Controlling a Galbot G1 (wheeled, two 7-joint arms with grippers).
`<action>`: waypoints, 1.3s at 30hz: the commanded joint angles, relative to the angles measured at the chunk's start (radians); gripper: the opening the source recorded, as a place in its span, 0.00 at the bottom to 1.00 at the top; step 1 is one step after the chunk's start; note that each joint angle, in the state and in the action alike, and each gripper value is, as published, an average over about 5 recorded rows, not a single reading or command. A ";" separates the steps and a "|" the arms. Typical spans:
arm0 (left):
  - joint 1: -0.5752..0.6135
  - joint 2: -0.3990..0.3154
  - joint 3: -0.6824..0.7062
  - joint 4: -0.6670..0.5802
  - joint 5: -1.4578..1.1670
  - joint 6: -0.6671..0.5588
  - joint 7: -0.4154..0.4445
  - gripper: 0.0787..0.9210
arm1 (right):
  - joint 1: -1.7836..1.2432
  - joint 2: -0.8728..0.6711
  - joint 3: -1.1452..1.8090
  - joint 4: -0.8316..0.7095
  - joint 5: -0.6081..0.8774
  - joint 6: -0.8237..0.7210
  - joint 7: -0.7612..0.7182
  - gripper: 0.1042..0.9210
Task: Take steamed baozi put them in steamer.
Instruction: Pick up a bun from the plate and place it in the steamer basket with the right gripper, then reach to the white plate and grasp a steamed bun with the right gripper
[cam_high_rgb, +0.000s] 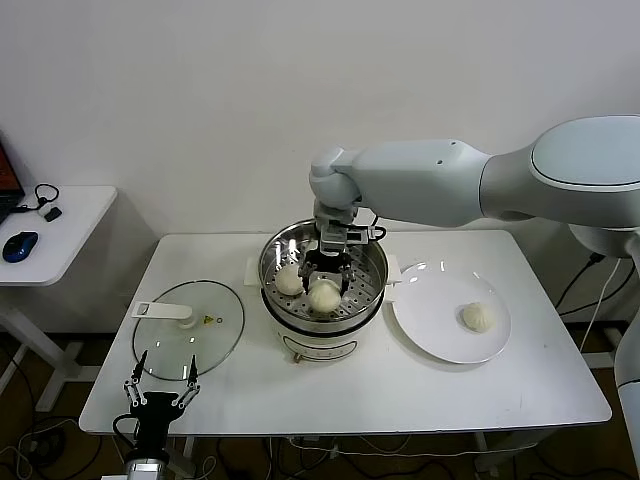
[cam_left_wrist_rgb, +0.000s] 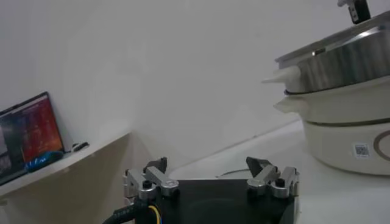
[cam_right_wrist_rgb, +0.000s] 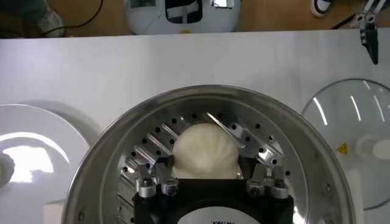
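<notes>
Right gripper (cam_high_rgb: 323, 274): lowered inside the steamer (cam_high_rgb: 370, 262), fingers spread either side of one baozi (cam_right_wrist_rgb: 205, 151) that rested on the perforated tray, whether the pads touched the dough could not be made out; a second baozi (cam_high_rgb: 289, 281) lay just beside it on the tray, a third (cam_high_rgb: 477, 317) sat on the white plate (cam_high_rgb: 430, 330) to the steamer's right. Left gripper (cam_high_rgb: 160, 383): parked at the table's (cam_high_rgb: 400, 385) near edge beside the glass lid (cam_high_rgb: 185, 330), fingers parted, holding nothing. The fourth bun was not visible in any view.
</notes>
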 joint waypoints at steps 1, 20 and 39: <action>-0.003 -0.049 0.000 0.001 0.000 0.002 0.000 0.88 | -0.022 0.004 -0.001 -0.014 0.008 0.003 -0.003 0.78; -0.004 -0.049 0.003 -0.005 0.006 0.006 0.001 0.88 | 0.248 -0.115 -0.281 -0.120 0.318 -0.146 -0.106 0.88; -0.012 -0.049 0.016 0.016 0.010 0.004 0.001 0.88 | 0.195 -0.462 -0.512 -0.015 0.491 -0.567 -0.049 0.88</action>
